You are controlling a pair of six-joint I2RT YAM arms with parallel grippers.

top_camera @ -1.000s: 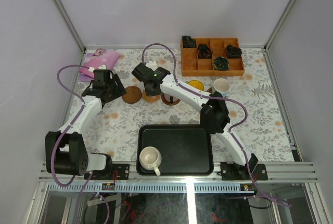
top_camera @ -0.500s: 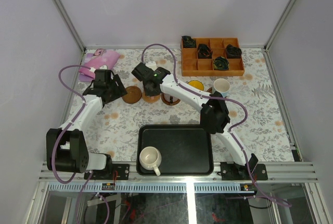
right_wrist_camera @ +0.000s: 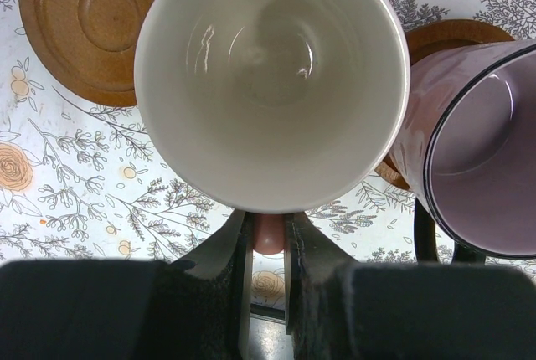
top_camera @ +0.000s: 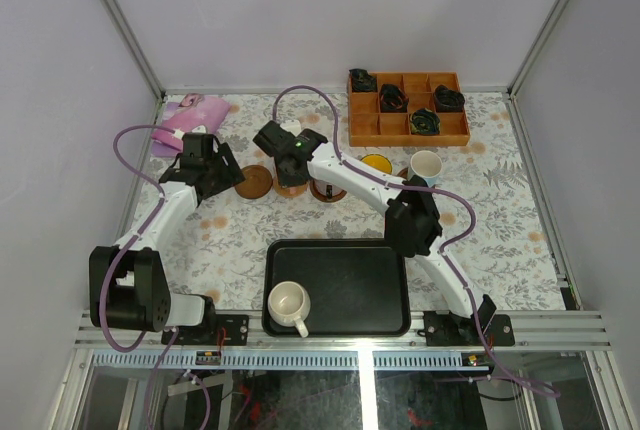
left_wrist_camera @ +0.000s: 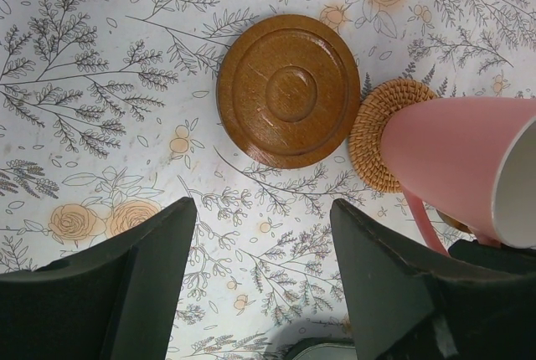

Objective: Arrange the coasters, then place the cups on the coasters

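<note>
My right gripper (right_wrist_camera: 270, 226) is shut on the pink handle (right_wrist_camera: 270, 236) of a cup (right_wrist_camera: 272, 84) with a white inside. It holds that cup (left_wrist_camera: 452, 159) over a woven tan coaster (left_wrist_camera: 378, 130); whether the cup rests on it I cannot tell. My left gripper (left_wrist_camera: 260, 209) hangs open and empty, just left of a bare dark wood coaster (left_wrist_camera: 289, 90). A mauve cup (right_wrist_camera: 473, 155) stands on another dark coaster (right_wrist_camera: 448, 35) to the right. From above I see the yellow cup (top_camera: 376, 162), the blue-handled white cup (top_camera: 426, 164) and the cream cup (top_camera: 289, 303).
The cream cup lies in the near left corner of a black tray (top_camera: 350, 280) at the front. An orange compartment box (top_camera: 407, 108) with dark bundles stands at the back right. A pink object (top_camera: 185, 113) lies at the back left.
</note>
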